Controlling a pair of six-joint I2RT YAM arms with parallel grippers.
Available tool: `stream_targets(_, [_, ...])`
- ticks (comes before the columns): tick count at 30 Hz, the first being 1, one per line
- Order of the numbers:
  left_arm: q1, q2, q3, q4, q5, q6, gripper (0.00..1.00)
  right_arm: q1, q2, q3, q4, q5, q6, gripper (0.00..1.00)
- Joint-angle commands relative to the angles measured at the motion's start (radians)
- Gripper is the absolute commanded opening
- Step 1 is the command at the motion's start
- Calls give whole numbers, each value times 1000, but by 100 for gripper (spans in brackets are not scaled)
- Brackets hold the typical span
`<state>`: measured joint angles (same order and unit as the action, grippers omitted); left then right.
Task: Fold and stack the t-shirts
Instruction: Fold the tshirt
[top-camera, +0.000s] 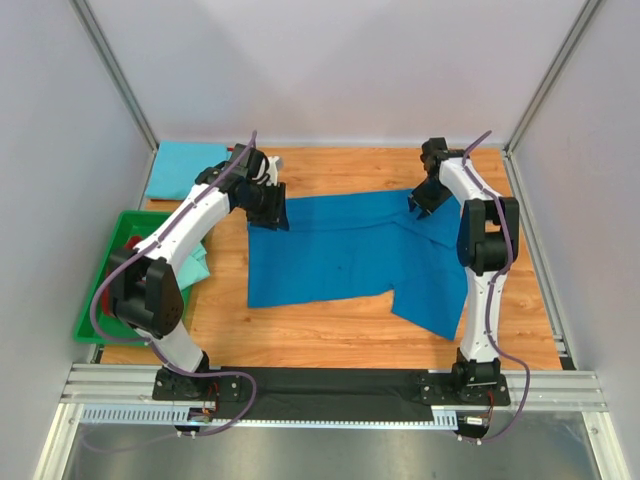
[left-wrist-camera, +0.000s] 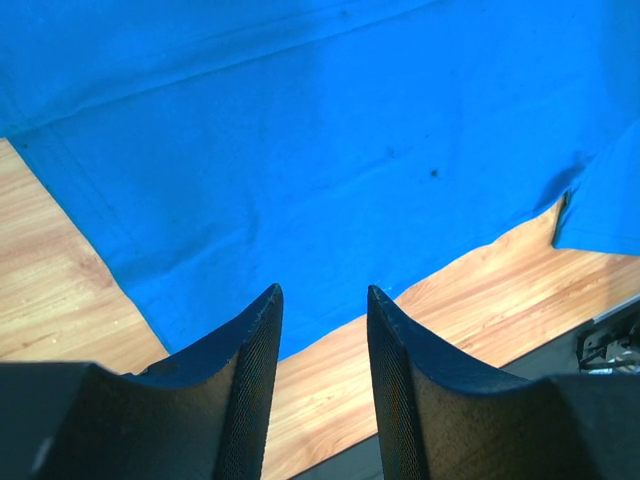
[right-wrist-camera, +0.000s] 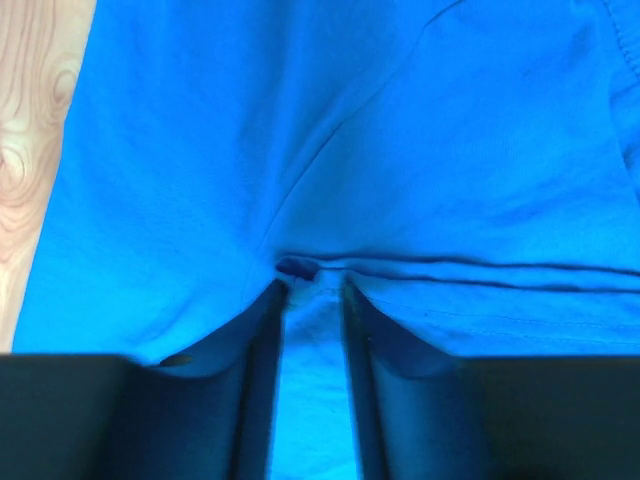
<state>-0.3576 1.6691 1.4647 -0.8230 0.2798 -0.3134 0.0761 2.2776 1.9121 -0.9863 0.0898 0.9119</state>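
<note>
The wooden counter (top-camera: 330, 335) fills the workspace, and most of its middle is taken by the royal blue shirt (top-camera: 340, 255). The shirt is spread flat, with one sleeve angling toward the near right. The left arm (top-camera: 190, 225) and the right arm (top-camera: 485, 240) each reach from the near edge to a far corner of that shirt. Along the counter's left side sits the green tray (top-camera: 98, 295). The pale aqua shirt (top-camera: 195, 265) lies partly over the tray's right rim. The sky blue shirt (top-camera: 185, 168) lies flat in the far left corner, well apart from the royal blue one. The left tool (left-wrist-camera: 322, 292) hangs at the shirt's far left corner. Its fingers are clearly apart with nothing clamped, and the cloth's edge and bare wood show in the gap. The right tool (right-wrist-camera: 312, 285) is at the far right corner, narrow, with its fingers down on the fabric. Blue cloth shows in the gap and a small pucker (right-wrist-camera: 295, 268) sits at the tips. I cannot tell whether the cloth is pinched tight.
</note>
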Motion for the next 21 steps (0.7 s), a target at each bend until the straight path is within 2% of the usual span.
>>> stream_targets(1, [2,-2,31,-1,18,31,47,2,11,45,-3,36,25,28])
stream_targets(5, [2,12,45,-4,19,36,46,2,5,48,-17,41,5,16])
stream_targets(8, [2,23,54,-7,27,36,46,1,-10,36,-32,41,2,1])
stream_targets(14, [2,37,59,-4,39,30,44,11,-96,-25,-55,30,-4,0])
stream_targets(20, [2,34,39,8,42,27,44,62,-204,-185,-95,-13,74,0])
stream_targets(21, [2,34,33,10,42,27,44,83,-252,-253,-98,-28,100,0])
